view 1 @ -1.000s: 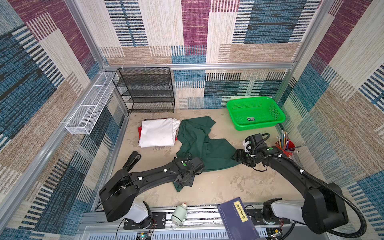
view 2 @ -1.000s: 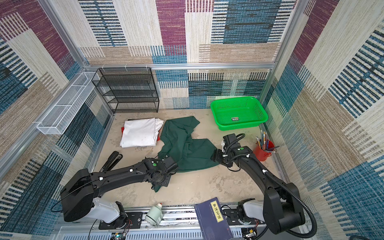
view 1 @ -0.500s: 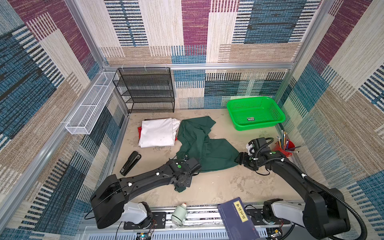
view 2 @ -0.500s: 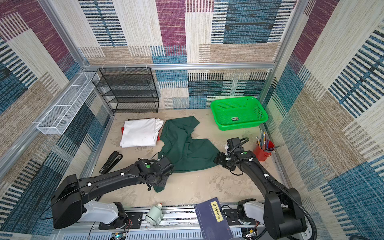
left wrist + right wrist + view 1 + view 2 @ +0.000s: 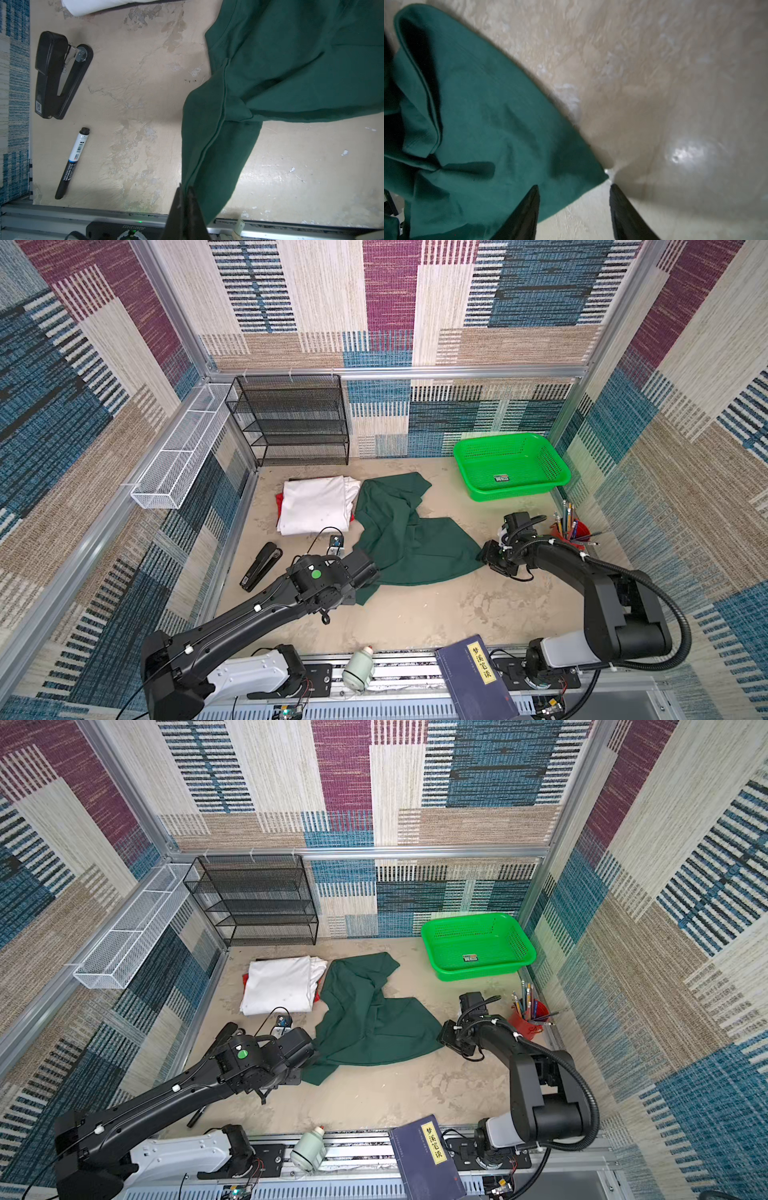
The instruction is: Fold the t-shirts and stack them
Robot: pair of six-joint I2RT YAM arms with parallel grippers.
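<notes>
The dark green t-shirt (image 5: 407,543) (image 5: 365,1023) lies crumpled in the middle of the table in both top views. My left gripper (image 5: 368,572) (image 5: 309,1052) is at its near-left edge. In the left wrist view that gripper (image 5: 185,189) is shut on the seam of the green cloth (image 5: 291,62). My right gripper (image 5: 484,551) (image 5: 442,1033) sits at the shirt's right corner. In the right wrist view it (image 5: 574,187) is open, with the corner of the cloth (image 5: 477,124) lying between the fingers. A folded white t-shirt (image 5: 316,506) (image 5: 280,984) rests on a red one (image 5: 279,502) at the back left.
A bright green basket (image 5: 515,493) stands at the back right and a black wire shelf (image 5: 291,423) at the back. A stapler (image 5: 259,566) (image 5: 56,72) and a marker (image 5: 72,162) lie left of my left arm. A red pen cup (image 5: 571,531) is beside my right arm. A book (image 5: 478,680) and a bottle (image 5: 359,668) sit on the front rail.
My left gripper has drawn back toward the left with the shirt's edge. My right gripper stays at the shirt's right corner, its fingers closer together.
</notes>
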